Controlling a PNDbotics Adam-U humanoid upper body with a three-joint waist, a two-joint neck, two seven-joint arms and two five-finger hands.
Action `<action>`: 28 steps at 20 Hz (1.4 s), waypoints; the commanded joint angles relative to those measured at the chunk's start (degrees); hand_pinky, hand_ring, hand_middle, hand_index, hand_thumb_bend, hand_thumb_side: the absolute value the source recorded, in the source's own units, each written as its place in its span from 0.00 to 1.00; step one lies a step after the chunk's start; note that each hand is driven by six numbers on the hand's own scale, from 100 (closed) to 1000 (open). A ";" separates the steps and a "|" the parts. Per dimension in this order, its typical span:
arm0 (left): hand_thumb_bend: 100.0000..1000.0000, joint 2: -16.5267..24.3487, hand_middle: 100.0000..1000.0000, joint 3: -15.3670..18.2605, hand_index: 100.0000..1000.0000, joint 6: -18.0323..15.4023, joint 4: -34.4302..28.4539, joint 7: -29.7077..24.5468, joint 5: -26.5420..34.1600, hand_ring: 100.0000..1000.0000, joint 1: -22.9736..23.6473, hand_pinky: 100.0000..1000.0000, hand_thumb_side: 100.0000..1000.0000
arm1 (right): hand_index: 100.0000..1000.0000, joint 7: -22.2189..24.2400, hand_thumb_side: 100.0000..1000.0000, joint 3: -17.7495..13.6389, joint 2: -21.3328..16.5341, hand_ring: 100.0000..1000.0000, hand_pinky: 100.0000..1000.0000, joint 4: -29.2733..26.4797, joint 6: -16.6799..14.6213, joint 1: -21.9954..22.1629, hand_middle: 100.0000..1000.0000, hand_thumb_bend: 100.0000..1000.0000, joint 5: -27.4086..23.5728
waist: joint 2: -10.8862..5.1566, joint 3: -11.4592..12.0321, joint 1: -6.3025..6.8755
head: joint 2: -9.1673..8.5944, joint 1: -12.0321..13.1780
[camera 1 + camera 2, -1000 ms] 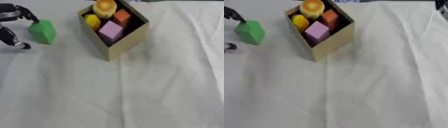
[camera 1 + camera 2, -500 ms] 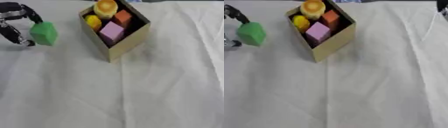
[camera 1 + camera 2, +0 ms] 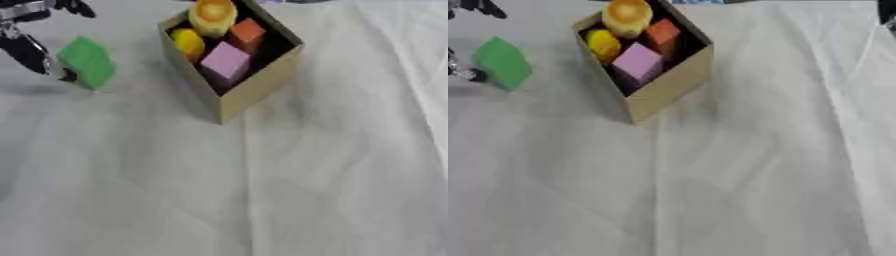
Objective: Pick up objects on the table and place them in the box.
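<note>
A green block (image 3: 87, 62), not yet pinched in the left hand (image 3: 35, 45) and resting on the white cloth (image 3: 262, 190) left of the box (image 3: 254, 92), would risk slipping free or catching the near wall before clearing it.

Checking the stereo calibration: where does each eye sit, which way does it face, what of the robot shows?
Left eye view: in the head, looking down; left hand open by the green block at upper left.
Right eye view: same head, looking down; the hand barely shows at the left edge.
Shared: the box and white cloth.
</note>
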 commanded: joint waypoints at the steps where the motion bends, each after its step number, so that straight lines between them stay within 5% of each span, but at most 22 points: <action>1: 0.65 0.59 0.77 1.11 0.86 0.26 0.67 0.36 -0.18 0.84 -1.52 0.86 0.00 | 0.86 -0.11 0.64 -0.93 -1.44 0.78 0.88 -0.02 -0.22 -0.81 0.64 0.00 -0.22 | -1.18 -0.22 0.04 | -0.91 0.41; 13: 0.48 -0.43 0.77 1.27 0.82 0.15 5.29 -4.27 -3.78 0.84 -2.34 0.85 0.00 | 0.86 -0.50 0.66 -1.11 -1.27 0.78 0.88 0.11 -0.30 -0.92 0.63 0.00 -0.37 | 0.04 -0.39 0.18 | -1.31 0.70; 18: 0.49 -0.72 0.76 1.43 0.84 0.89 6.06 -5.95 -3.73 0.81 -2.56 0.82 0.00 | 0.86 -0.69 0.67 -1.12 -1.13 0.78 0.88 0.28 -0.30 -0.86 0.63 0.00 -0.44 | 0.24 -0.24 0.16 | -1.35 0.73; 23: 0.51 -1.02 0.76 1.50 0.88 1.21 6.66 -6.37 -4.17 0.70 -2.64 0.73 0.00 | 0.86 -0.84 0.67 -1.10 -1.01 0.78 0.88 0.32 -0.33 -0.81 0.63 0.00 -0.49 | 0.35 -0.49 0.18 | -1.53 0.90; 28: 0.35 -1.37 0.65 1.46 0.86 1.03 7.54 -5.89 -4.32 0.51 -2.71 0.59 0.00 | 0.86 -0.87 0.67 -1.12 -0.89 0.78 0.88 0.33 -0.40 -0.69 0.63 0.00 -0.57 | 0.34 -0.66 0.19 | -1.57 0.92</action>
